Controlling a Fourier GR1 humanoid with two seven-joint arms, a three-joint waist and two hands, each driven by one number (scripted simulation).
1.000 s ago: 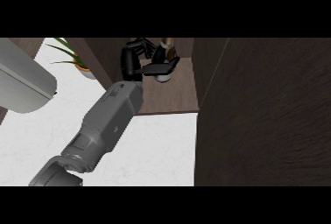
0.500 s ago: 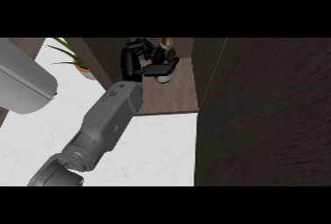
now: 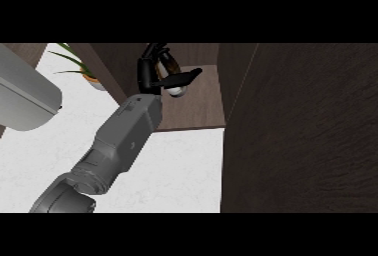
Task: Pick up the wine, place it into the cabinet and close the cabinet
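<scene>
The left hand (image 3: 153, 75) apparently grips the wine (image 3: 171, 67) inside the cabinet (image 3: 199, 110).

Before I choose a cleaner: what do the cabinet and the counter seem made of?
The cabinet looks like dark brown wood or wood veneer with a matte finish; faint grain streaks run along its door. The counter looks like white stone, perhaps marble, with pale grey mottling and little shine. Neither can be told for sure.
</scene>
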